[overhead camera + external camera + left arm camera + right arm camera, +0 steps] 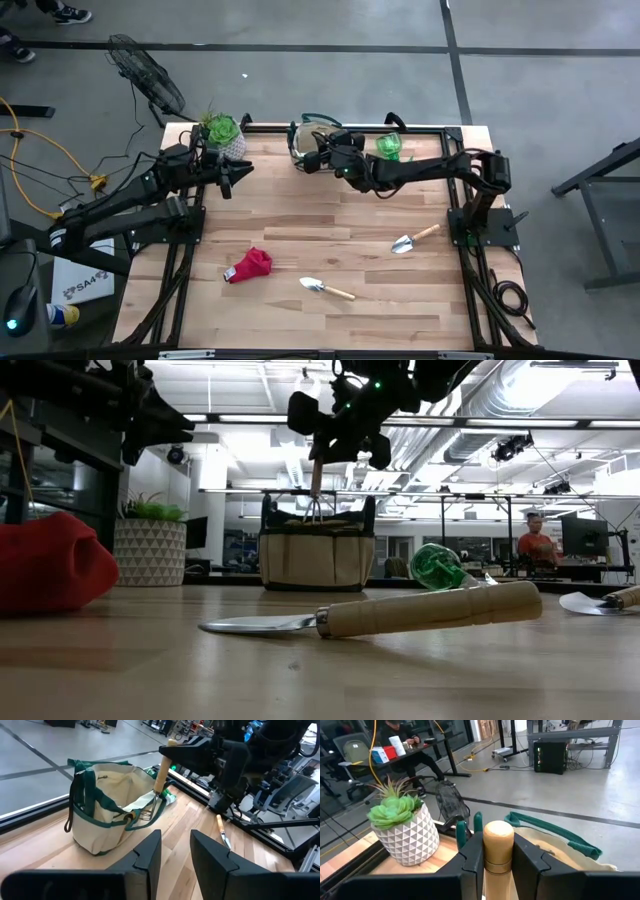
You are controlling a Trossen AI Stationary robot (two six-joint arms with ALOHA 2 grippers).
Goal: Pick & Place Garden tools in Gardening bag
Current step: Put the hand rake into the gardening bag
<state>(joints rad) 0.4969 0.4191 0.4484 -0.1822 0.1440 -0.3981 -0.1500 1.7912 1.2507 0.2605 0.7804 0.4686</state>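
Observation:
The beige gardening bag (299, 141) with green trim stands at the table's far edge. Over its mouth hangs a small hand rake (159, 780) with a pale wooden handle, and my right gripper (498, 862) is shut on it. My left gripper (175, 852) stands open with nothing between its fingers, left of the bag beside the plant pot (226, 142). Two trowels (412, 240) (326, 289) and a red cloth piece (250, 265) lie flat on the near half of the table. A green plastic piece (388, 147) lies right of the bag. My right gripper pinches the rake's wooden handle near its upper end (498, 851) between its two fingers. The fingers come about level from the table's right side and lie across the handle. The rake hangs upright, tines (314, 510) down at the height of the bag's mouth, clear of the table.
A white patterned pot with a green plant (148, 550) stands at the far left corner, close to my left gripper. A floor fan (146, 76) stands beyond the table's far left corner. A black frame (340, 127) runs around the table's edges. People sit in the room beyond.

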